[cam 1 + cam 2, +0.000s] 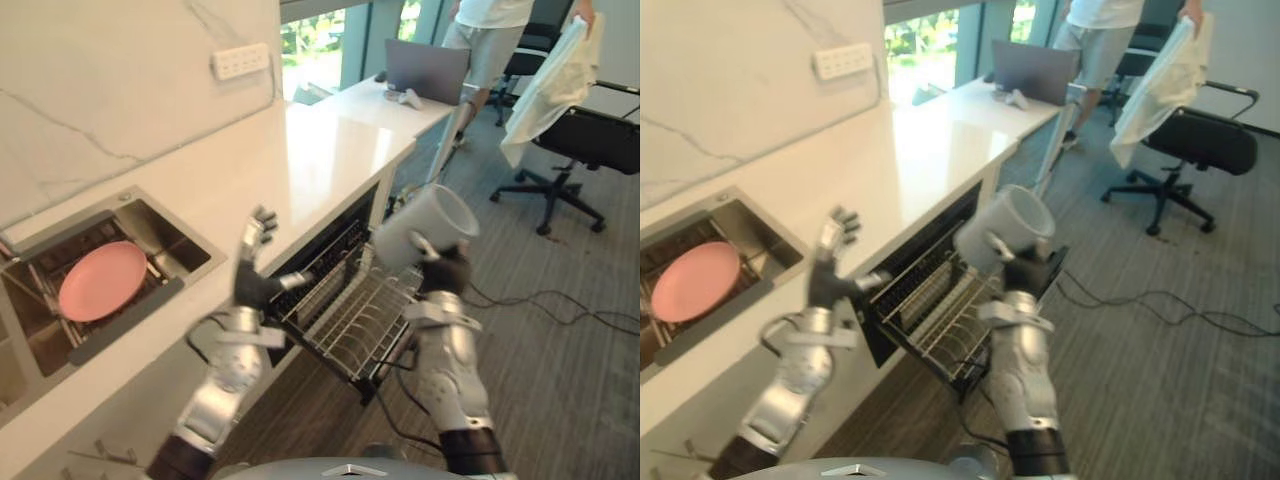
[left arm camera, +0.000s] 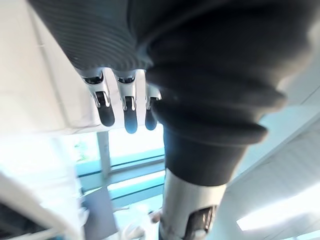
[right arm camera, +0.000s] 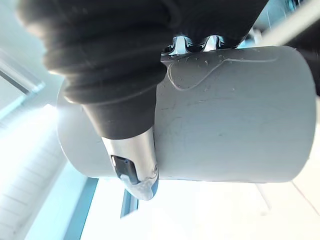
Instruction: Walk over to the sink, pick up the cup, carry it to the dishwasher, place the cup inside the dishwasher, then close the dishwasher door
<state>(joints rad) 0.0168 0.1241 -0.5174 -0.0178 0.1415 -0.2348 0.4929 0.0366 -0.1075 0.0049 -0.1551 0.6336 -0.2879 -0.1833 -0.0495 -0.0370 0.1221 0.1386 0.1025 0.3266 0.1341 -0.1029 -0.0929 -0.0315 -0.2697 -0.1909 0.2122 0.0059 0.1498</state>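
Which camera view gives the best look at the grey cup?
The left eye view: the whole cup shows, tilted, held in the right robot hand near the dishwasher rack. The right eye view shows nearly the same. The right wrist view shows its side wall from very close.

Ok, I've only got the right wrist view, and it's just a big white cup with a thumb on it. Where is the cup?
Observer: The right hand holds the cup tilted in the air, by the pulled-out dishwasher rack, not yet in it.
Operator: Is anything in the sink?
Observer: Yes, a pink plate lies in the sink.
Operator: What's the other hand doing?
Observer: The left hand is raised with straight fingers, holding nothing, in front of the counter edge.
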